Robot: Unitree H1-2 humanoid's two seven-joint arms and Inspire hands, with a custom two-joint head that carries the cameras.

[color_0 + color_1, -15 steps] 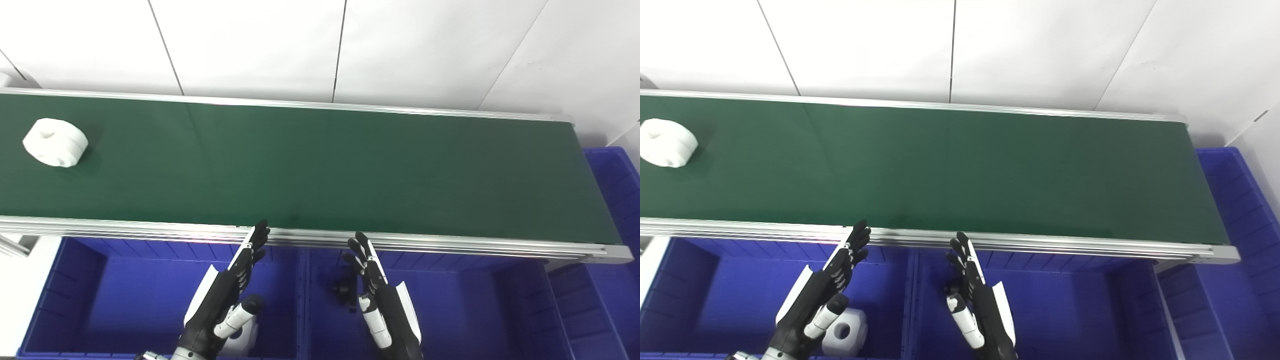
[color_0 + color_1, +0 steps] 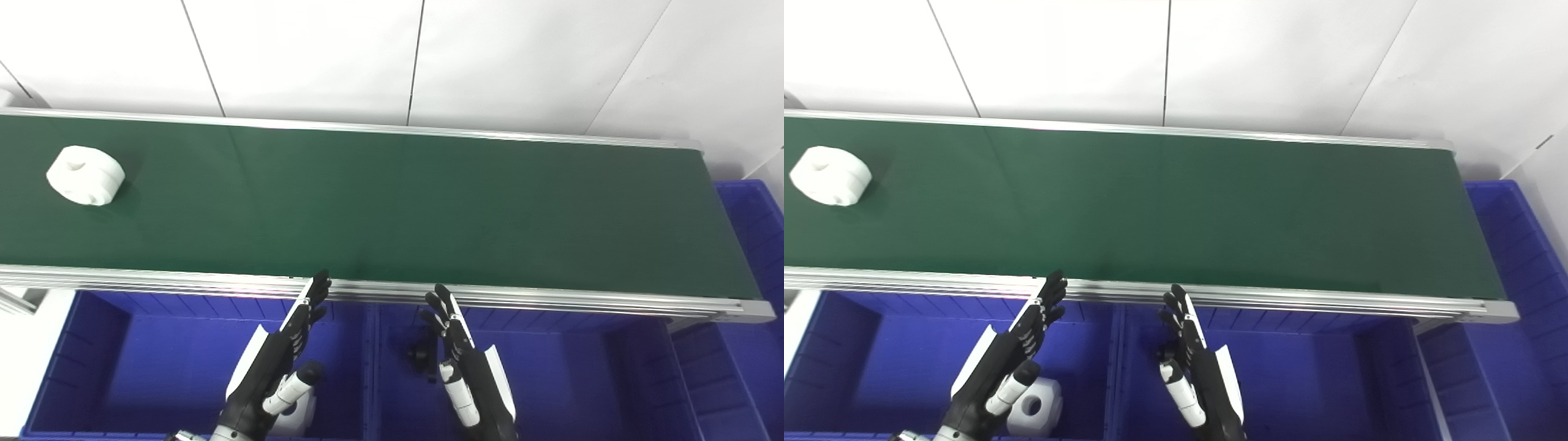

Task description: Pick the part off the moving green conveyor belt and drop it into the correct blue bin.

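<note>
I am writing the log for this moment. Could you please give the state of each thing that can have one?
white part: lying on the green conveyor belt, far left, untouched
left hand: open, empty, over the left blue bin
right hand: open, empty
white part in bin: resting in the left blue bin

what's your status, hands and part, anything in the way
Left hand and right hand open, over the blue bins. White part far left on green belt. Path clear.
</note>
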